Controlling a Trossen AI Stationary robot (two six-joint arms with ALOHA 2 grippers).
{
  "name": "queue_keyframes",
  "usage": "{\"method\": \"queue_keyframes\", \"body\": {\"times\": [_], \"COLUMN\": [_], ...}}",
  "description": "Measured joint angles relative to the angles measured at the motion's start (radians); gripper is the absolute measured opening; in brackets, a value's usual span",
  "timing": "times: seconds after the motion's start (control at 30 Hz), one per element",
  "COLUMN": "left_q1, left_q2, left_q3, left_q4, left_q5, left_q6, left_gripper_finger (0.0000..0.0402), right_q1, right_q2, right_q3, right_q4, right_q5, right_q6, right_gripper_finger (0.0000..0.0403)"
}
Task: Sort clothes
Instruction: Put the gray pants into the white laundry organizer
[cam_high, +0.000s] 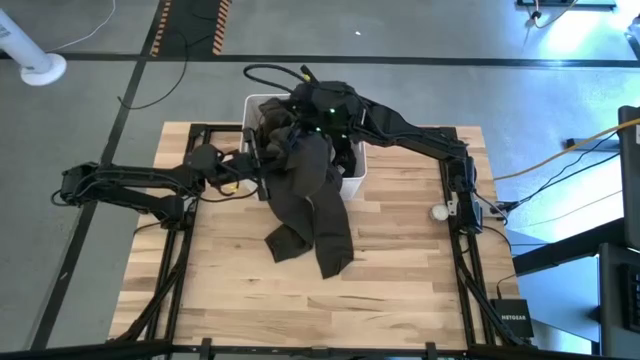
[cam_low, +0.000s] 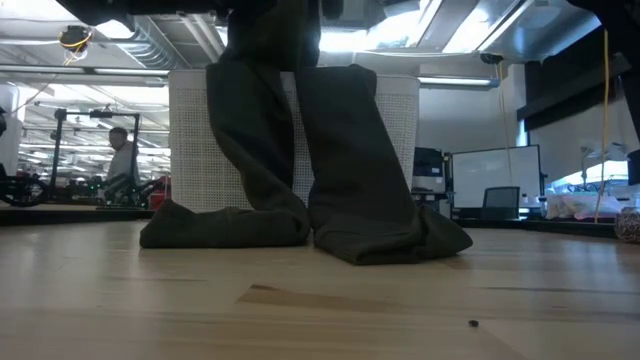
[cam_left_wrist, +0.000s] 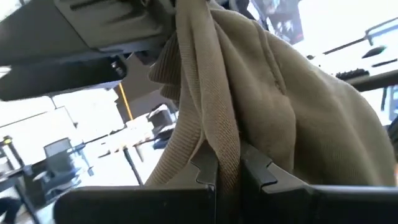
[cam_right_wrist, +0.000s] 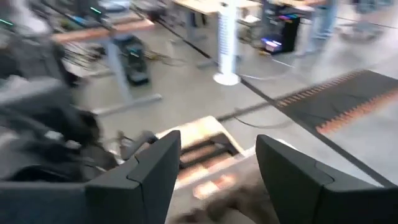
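Your left gripper (cam_left_wrist: 227, 177) pinches fold of dark olive-green trousers (cam_high: 312, 205), fingers narrow on cloth, at near-left corner of white bin (cam_high: 352, 178). Garment hangs from above bin; both legs drape down its front, cuffs crumpled on wooden table (cam_high: 400, 280). Likely mid-lift, to pull it clear of the other clothes (cam_high: 268, 115) in bin. Right gripper (cam_right_wrist: 217, 177) wide, holding nothing, above bin.

The olive garment (cam_high: 312, 200) hides most of the bin (cam_high: 352, 180).
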Motion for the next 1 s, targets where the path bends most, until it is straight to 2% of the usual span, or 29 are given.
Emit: {"method": "queue_keyframes", "body": {"times": [0.1, 0.17, 0.33, 0.5, 0.73, 0.87, 1.0], "left_q1": [0.0, 0.0, -0.002, -0.004, -0.001, 0.0, 0.002], "left_q2": [0.0, 0.0, 0.002, 0.002, 0.002, 0.002, 0.001], "left_q3": [0.0, 0.0, 0.0, 0.001, 0.0, 0.0, 0.001], "left_q4": [0.028, 0.047, 0.11, 0.139, 0.148, 0.139, 0.132], "left_q5": [0.016, 0.061, 0.265, 0.336, 0.325, 0.249, 0.113], "left_q6": [-0.017, -0.035, -0.069, -0.09, -0.11, -0.112, -0.115], "left_gripper_finger": [0.0012, 0.0012, 0.0012, 0.0012, 0.0012, 0.0012, 0.0012], "right_q1": [-0.002, -0.001, 0.007, 0.024, 0.051, 0.067, 0.073], "right_q2": [0.0, 0.001, 0.002, 0.02, 0.022, 0.022, 0.022], "right_q3": [0.0, 0.0, 0.0, 0.0, 0.0, 0.0, 0.0], "right_q4": [0.071, 0.119, 0.222, 0.362, 0.395, 0.395, 0.388], "right_q5": [-0.126, -0.181, -0.186, -0.214, -0.183, -0.172, -0.168], "right_q6": [0.014, 0.012, -0.052, -0.118, -0.184, -0.19, -0.138], "right_gripper_finger": [0.0227, 0.0227, 0.0227, 0.0227, 0.0227, 0.0227, 0.0227]}}
